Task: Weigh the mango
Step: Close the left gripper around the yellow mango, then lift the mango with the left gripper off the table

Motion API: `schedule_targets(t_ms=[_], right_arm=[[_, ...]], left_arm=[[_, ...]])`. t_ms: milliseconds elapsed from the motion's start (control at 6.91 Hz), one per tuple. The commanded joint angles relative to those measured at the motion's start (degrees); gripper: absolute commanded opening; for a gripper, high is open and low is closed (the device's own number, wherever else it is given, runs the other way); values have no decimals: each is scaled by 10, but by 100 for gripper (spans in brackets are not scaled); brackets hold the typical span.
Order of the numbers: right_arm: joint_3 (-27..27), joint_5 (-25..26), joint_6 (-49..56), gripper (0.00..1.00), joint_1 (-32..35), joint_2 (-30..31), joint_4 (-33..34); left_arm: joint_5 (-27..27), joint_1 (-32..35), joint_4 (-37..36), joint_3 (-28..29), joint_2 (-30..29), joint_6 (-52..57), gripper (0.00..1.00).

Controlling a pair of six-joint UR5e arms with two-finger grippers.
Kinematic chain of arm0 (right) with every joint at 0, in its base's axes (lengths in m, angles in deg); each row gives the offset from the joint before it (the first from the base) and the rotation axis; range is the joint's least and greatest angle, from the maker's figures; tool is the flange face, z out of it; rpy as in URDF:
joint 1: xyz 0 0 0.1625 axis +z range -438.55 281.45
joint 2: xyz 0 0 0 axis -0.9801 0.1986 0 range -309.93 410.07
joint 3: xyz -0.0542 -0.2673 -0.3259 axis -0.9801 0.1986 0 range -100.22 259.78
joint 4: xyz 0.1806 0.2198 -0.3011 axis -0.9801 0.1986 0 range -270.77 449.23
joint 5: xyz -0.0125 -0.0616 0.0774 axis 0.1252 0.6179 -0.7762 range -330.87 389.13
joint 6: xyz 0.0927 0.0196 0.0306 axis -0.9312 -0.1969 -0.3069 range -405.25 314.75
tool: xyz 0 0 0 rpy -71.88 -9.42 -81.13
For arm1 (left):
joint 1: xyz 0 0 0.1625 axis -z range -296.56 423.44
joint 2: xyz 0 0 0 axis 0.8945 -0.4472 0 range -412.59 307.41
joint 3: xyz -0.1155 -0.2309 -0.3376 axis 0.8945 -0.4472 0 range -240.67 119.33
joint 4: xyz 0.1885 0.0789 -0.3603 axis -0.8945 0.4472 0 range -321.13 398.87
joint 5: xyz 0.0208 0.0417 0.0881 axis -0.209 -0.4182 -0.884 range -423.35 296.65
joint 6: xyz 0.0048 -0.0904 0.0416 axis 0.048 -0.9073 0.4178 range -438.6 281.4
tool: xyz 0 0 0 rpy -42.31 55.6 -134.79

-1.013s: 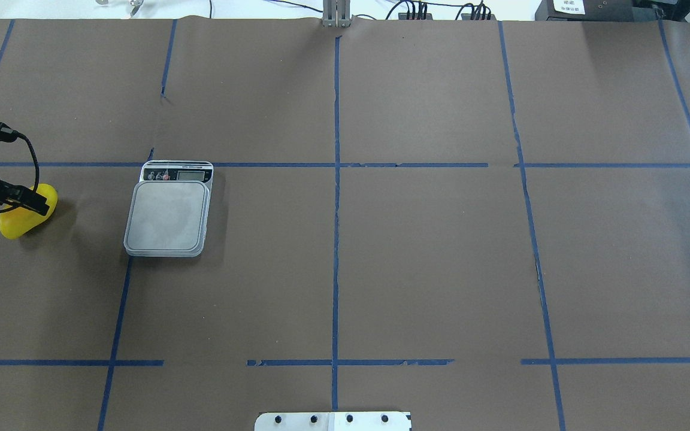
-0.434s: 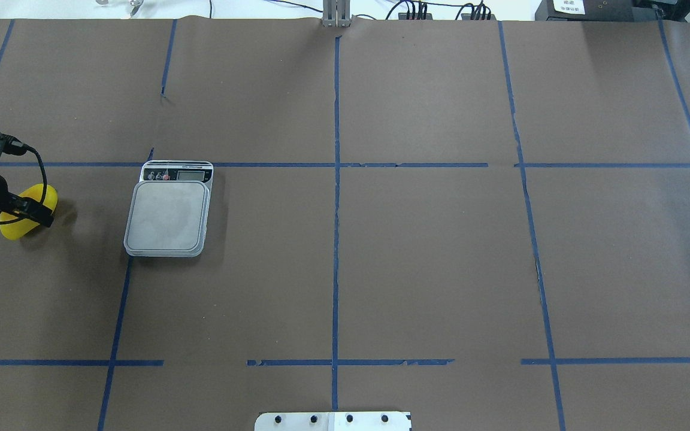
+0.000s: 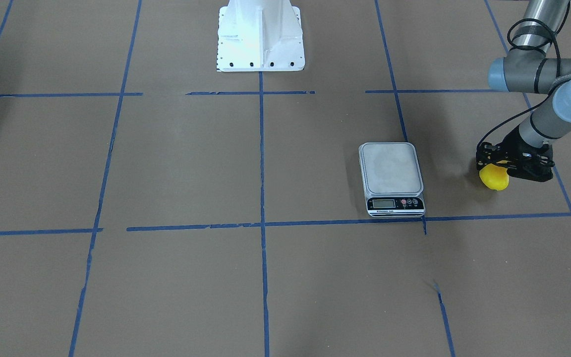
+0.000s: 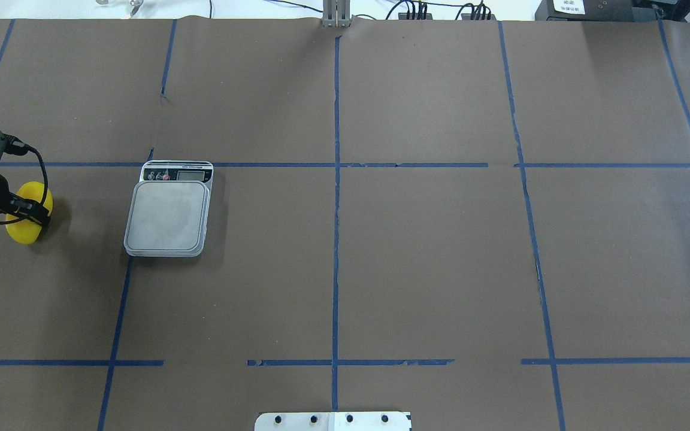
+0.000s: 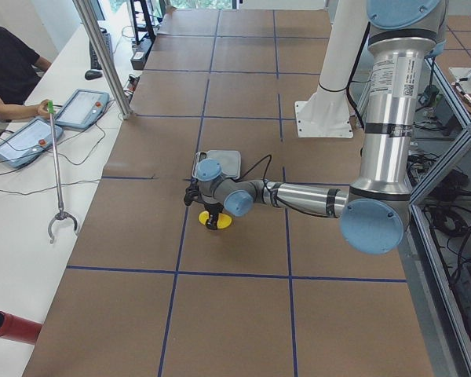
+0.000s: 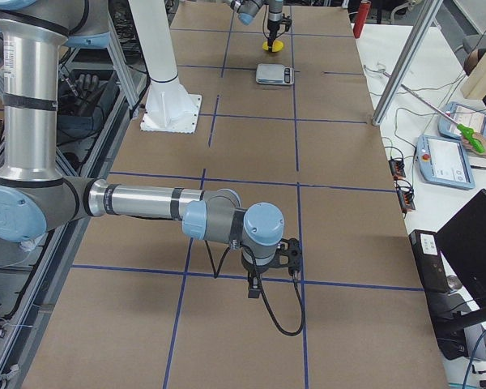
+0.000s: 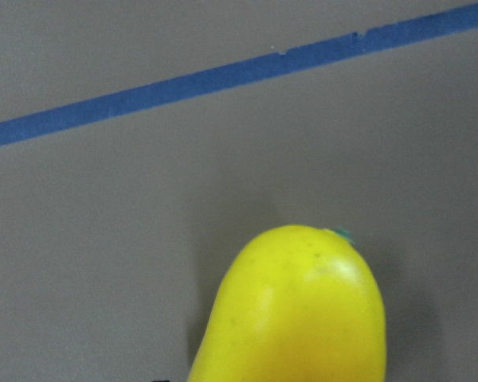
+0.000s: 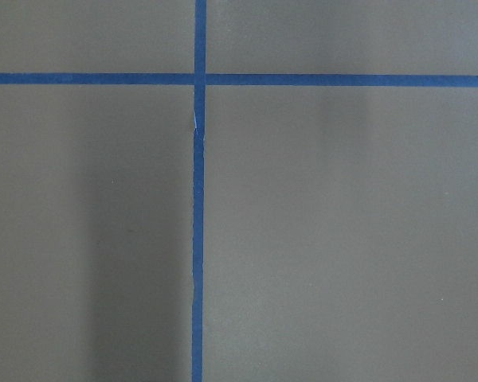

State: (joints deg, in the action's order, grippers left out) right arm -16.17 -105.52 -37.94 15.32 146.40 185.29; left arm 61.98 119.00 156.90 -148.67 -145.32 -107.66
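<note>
Yellow mango (image 4: 23, 231) — brown table (image 4: 429, 269), blue tape grid (image 4: 336, 239)

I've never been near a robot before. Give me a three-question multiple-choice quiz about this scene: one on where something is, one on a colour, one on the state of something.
1. Seen from overhead, the mango is:
A) on the scale
B) left of the scale
C) right of the scale

2. The tape lines that form the grid are:
A) red
B) white
C) blue

3. The scale's platform is:
A) bare
B) loaded with fruit
C) covered by a cloth

Answers:
1 B, the yellow fruit is near the overhead view's left edge, apart from the scale.
2 C, every grid line shows blue.
3 A, nothing rests on the grey plate.
</note>
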Motion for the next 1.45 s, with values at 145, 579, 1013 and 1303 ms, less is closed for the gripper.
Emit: schedule_targets(t_ms=[145, 579, 1013, 1303], right_arm=[[0, 0, 0, 100, 0, 0, 0], [0, 0, 0, 100, 0, 0, 0], [0, 0, 0, 100, 0, 0, 0], [0, 0, 0, 100, 0, 0, 0]], left_arm=[[6, 12, -35, -86, 13, 10, 0], [4, 94, -351, -259, -22, 150, 0], [23, 146, -545, -301, -167, 72, 0], [53, 66, -536, -324, -210, -87, 0]])
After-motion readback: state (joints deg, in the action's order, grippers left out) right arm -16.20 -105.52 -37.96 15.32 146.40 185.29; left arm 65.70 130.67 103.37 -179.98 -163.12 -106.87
